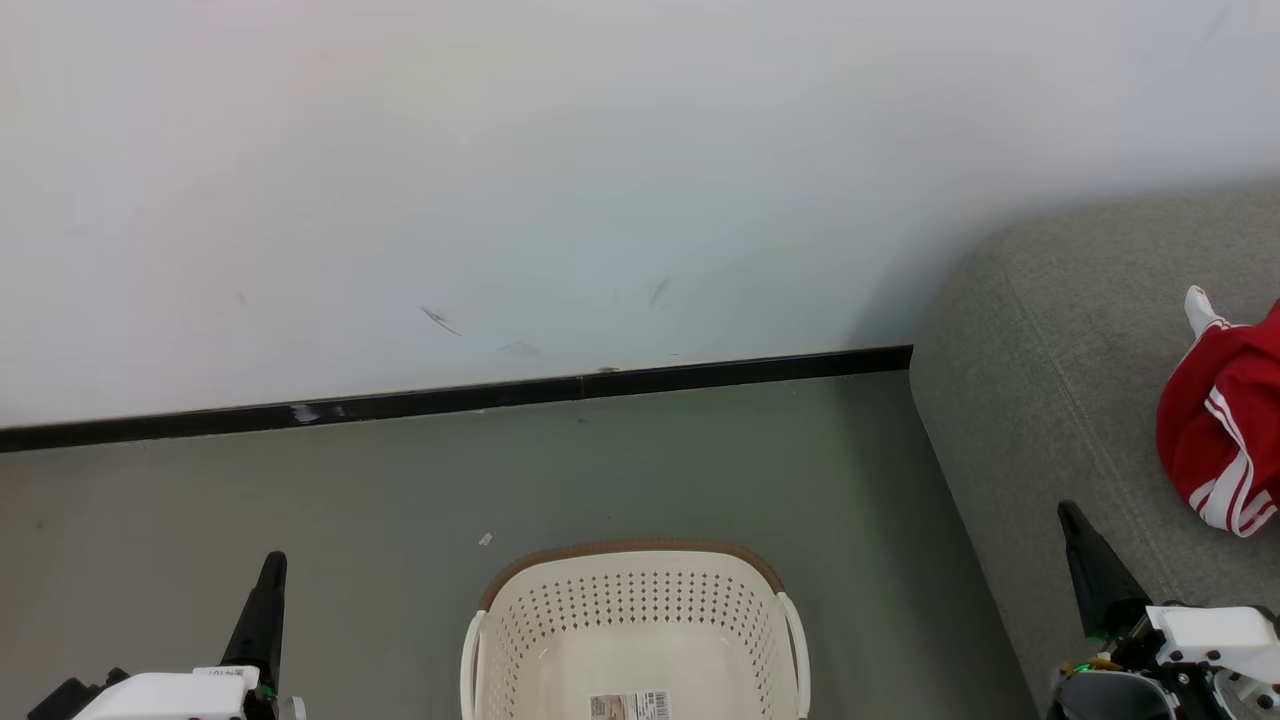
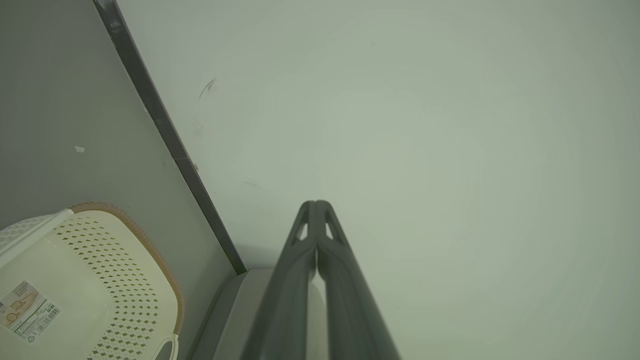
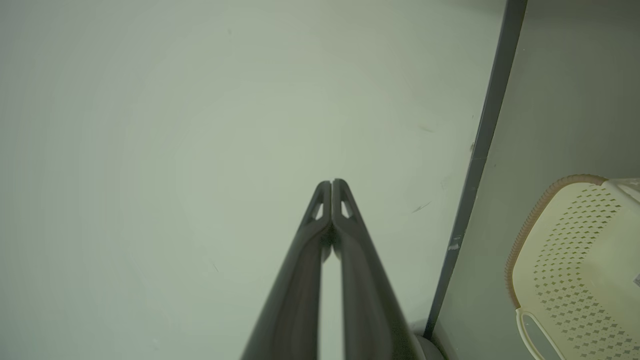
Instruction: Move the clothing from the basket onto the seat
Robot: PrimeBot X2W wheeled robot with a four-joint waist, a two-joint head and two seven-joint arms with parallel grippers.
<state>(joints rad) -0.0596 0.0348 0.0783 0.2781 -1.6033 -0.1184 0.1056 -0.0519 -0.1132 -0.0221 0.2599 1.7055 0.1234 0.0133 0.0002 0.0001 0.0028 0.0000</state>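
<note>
Red clothing (image 1: 1222, 430) lies on the seat (image 1: 1050, 400), left pincer (image 1: 274, 562) and right pincer (image 1: 1068, 512) both clenched empty.

White scuffed wall (image 1: 600, 150) meets grey floor (image 1: 300, 500) along a black skirting board (image 1: 450, 398)

The head camera is looking down at floor (image 1: 300, 500), basket (image 1: 630, 548) and seat (image 1: 1050, 400), while both wrist cameras are facing the wall (image 2: 425, 125), each also catching the basket.
</note>
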